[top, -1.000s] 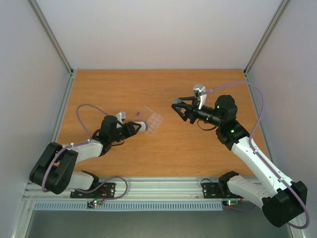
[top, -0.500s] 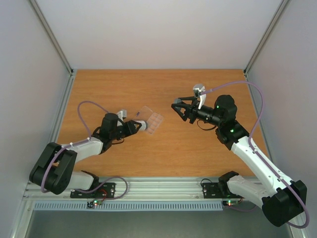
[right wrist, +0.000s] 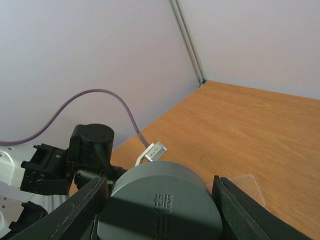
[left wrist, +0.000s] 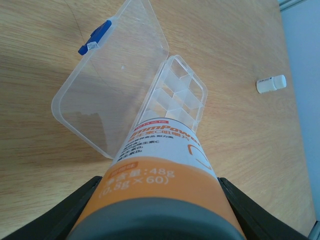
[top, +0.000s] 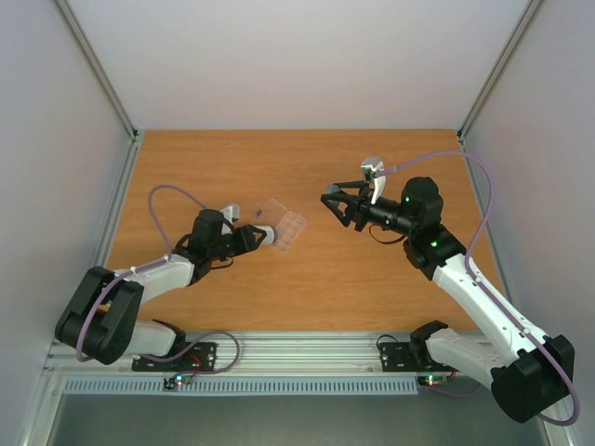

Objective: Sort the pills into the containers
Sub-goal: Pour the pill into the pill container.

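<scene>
left gripper [top: 261, 237]: clenched on a bottle [left wrist: 160, 165]; black fingers [left wrist: 75, 210] press both of its sides, low over the table
bottle: round plastic, lying nearly flat and pointing away from the wrist; glossy label with an orange band near the grip, white with small print further out; grey matte end nearest the camera
bottle far end: over the near edge of the cells [left wrist: 182, 92]; cannot tell if it touches them
pill box [top: 284, 224]: flat clear plastic rectangle with rounded corners, on the table [top: 307, 167] between the two arms, much nearer the left gripper
cells: small square pockets split by thin clear walls, in a grid in the box base
lid [left wrist: 107, 95]: clear, smooth, hinged open and laid back flat on the wood beside the base
latch [left wrist: 95, 43]: small blue plastic clip on the lid's far edge
pills: too small to make out in any view
right gripper [top: 337, 204]: grasping a cap [right wrist: 160, 205], held up in the air, well apart from the pill box
cap: round, dark grey, matte, embossed mark on its flat face, black fingers [right wrist: 80, 210] on either side
white cylinder [left wrist: 271, 83]: small, stubby, standing upright on the wood, apart from the box
table: orange-brown wood grain, smooth
cable [right wrist: 100, 95]: purple, round, arcing over the left arm
walls: plain pale panels with metal corner rails
</scene>
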Robot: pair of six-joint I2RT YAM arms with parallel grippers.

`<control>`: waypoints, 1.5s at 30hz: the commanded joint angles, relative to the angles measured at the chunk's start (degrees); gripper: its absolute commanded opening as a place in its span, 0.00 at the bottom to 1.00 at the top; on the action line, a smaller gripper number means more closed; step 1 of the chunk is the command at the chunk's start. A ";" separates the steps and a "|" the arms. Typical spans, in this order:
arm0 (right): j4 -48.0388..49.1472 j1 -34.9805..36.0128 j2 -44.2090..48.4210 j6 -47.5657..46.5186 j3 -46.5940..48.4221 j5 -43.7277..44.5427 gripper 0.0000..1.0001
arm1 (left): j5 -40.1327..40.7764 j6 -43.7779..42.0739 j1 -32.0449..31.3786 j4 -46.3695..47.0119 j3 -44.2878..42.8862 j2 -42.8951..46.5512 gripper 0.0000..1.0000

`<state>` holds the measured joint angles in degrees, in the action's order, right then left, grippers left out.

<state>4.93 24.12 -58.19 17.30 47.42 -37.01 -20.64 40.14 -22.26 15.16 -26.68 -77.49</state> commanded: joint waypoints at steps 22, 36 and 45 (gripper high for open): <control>3.13 0.31 -1.38 0.23 0.05 -0.86 0.20 | 3.04 -4.60 -1.81 -3.40 -4.58 -1.82 0.00; 3.16 0.30 -1.68 0.09 0.06 -0.96 0.20 | 3.50 -4.54 -1.83 -3.56 -4.70 -0.07 0.01; 3.33 0.31 -1.69 0.15 -0.27 -1.02 0.20 | 3.04 -4.64 -1.82 -4.17 -4.61 1.43 0.00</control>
<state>6.07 24.12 -59.75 17.32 47.40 -37.34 -17.91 36.75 -23.88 9.96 -29.89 -78.00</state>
